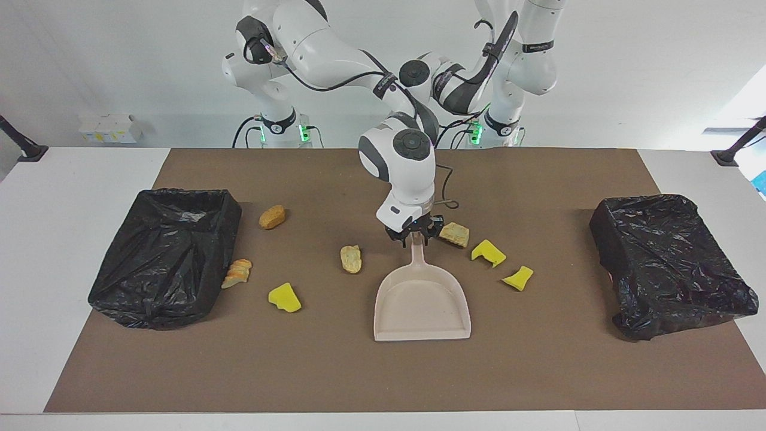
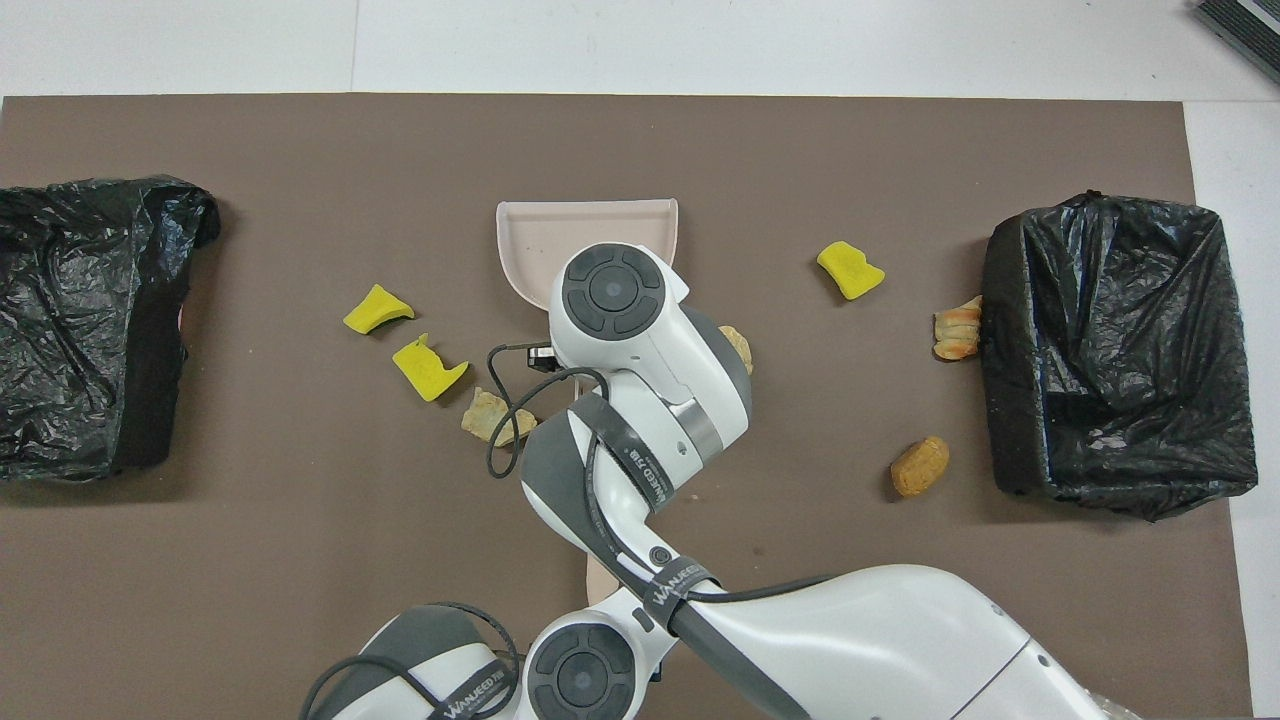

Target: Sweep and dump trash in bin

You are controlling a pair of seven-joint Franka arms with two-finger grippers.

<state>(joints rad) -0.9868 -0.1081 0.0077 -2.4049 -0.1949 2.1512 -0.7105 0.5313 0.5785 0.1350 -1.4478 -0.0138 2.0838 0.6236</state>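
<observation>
Right gripper [image 1: 417,237] down on dustpan [image 1: 422,302] handle, fingers closing round it. Left gripper out of sight, reads partly open. Trash [image 1: 285,297] scattered on brown mat [image 1: 383,371].

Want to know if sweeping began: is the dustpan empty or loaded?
Empty: the dustpan lies flat with a bare tray, no trash inside.

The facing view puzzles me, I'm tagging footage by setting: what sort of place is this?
Probably a robotics lab test bench: two arms mounted at a white table, a brown mat, and staged trash between two bag-lined bins.
</observation>
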